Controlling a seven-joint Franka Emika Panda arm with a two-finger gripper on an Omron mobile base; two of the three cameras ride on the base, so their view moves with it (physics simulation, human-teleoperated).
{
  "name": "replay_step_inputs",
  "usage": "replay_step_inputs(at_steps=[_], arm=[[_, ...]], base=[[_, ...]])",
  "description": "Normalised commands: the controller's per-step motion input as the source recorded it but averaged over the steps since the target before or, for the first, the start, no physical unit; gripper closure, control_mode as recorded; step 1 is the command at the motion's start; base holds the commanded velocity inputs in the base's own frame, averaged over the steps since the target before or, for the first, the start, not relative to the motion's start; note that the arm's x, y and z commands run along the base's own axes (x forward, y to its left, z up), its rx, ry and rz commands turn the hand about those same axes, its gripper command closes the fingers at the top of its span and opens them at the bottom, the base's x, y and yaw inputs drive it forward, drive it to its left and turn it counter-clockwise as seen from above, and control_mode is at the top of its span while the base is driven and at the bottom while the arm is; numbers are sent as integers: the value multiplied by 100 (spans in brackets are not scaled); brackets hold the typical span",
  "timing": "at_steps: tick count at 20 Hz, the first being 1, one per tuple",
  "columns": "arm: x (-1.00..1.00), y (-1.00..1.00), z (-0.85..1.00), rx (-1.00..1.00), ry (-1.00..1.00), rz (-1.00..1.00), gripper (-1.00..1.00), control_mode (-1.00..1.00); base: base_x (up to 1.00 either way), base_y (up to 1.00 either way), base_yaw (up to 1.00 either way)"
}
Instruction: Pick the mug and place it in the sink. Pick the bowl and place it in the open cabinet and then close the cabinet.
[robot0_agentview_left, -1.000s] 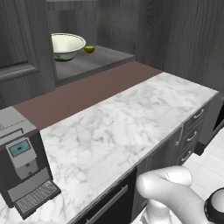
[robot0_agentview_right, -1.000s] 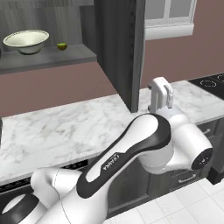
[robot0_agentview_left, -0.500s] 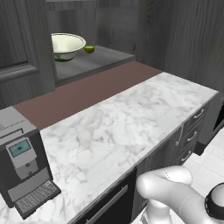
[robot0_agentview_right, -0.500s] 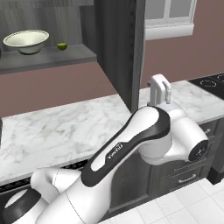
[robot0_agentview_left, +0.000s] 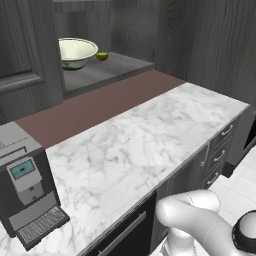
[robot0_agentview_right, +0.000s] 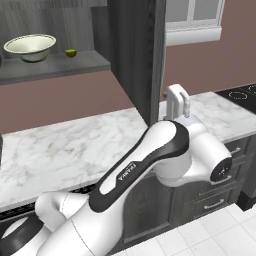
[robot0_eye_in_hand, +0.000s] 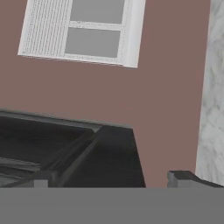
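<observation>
The cream-white bowl (robot0_agentview_left: 75, 52) (robot0_agentview_right: 30, 46) stands on the shelf of the open dark grey cabinet (robot0_agentview_left: 112, 66) (robot0_agentview_right: 55, 67). The small green lime (robot0_agentview_left: 102, 56) (robot0_agentview_right: 70, 52) stands right beside it. The cabinet's door (robot0_agentview_right: 150, 55) juts out edge-on over the counter. My white hand (robot0_agentview_right: 177, 101) hovers above the marble counter to the right of that door, well away from bowl and lime. In the hand view my gripper (robot0_eye_in_hand: 111, 181) is open, with its fingertips (robot0_eye_in_hand: 183, 177) far apart and nothing between them. The sink is out of view.
A grey coffee machine (robot0_agentview_left: 25, 190) stands at the counter's near left. The marble counter (robot0_agentview_left: 145, 145) (robot0_agentview_right: 65, 145) runs under the cabinet, with drawers (robot0_agentview_left: 220, 150) below. A white-framed window (robot0_eye_in_hand: 83, 30) (robot0_agentview_right: 192, 20) sits in the maroon wall, and a dark stovetop (robot0_agentview_right: 240, 93) lies at far right.
The arm's elbow has swung a little to the left and the hand has edged slightly left. Bowl, lime and cabinet door have stayed put.
</observation>
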Motion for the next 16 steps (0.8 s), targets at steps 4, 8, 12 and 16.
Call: replay_step_inputs(at_steps=[4, 8, 12, 16], arm=[[0, 26, 0, 1, 0, 4, -100, -100], [0, 28, 0, 0, 0, 4, -100, -100], [0, 56, 0, 0, 0, 2, -100, -100], [-9, 61, 0, 0, -6, 1, -100, -100]], base=[[0, 0, 0], [0, 0, 0], [0, 0, 0], [0, 0, 0]])
